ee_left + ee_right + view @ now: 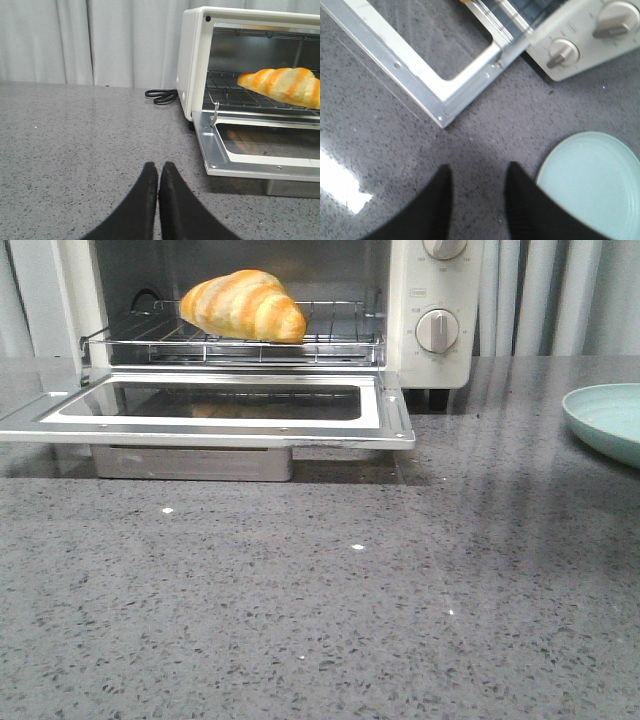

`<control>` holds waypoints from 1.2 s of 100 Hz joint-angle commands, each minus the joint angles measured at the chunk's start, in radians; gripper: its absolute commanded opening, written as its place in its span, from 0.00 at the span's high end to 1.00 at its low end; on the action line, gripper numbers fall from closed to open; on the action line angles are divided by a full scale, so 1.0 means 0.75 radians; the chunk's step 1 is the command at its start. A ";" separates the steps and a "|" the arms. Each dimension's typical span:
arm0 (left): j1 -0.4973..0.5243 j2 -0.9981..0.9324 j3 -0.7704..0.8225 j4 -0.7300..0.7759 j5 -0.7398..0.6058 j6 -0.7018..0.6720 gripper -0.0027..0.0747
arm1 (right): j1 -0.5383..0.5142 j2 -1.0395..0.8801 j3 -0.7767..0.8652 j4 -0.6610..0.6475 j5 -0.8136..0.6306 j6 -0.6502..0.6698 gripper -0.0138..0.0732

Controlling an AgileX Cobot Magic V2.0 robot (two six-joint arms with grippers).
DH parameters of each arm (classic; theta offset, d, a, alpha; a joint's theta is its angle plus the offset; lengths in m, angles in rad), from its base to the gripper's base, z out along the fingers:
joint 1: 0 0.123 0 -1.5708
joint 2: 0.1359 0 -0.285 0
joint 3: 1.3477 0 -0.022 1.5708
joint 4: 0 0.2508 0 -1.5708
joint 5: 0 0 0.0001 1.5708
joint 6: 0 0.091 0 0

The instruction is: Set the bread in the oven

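Bread (pixel 245 306) lay on the wire rack (pixel 330 335) inside the oven (pixel 430 300), door (pixel 200 410) down.
Left gripper (pixel 158 175) was closed and empty; right gripper (pixel 477 182) stood parted, empty.

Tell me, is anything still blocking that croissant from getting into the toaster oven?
Nothing visible does. The croissant already lies on the wire rack inside the toaster oven, and the glass door hangs fully open in front of it. Neither hand holds anything.
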 commanded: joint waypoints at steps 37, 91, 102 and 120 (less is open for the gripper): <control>0.002 -0.021 -0.037 -0.059 -0.138 -0.004 0.99 | -0.014 -0.136 0.054 -0.052 0.076 0.008 0.93; 0.002 -0.021 -0.037 -0.059 -0.138 -0.004 0.99 | -0.014 -0.134 0.054 -0.052 0.060 0.008 0.93; 0.002 -0.021 -0.037 -0.059 -0.138 -0.004 0.99 | -0.014 -0.134 0.054 -0.052 0.053 0.008 0.93; 0.002 -0.021 -0.037 -0.059 -0.138 -0.004 0.99 | -0.014 -0.134 0.054 -0.052 0.053 0.008 0.93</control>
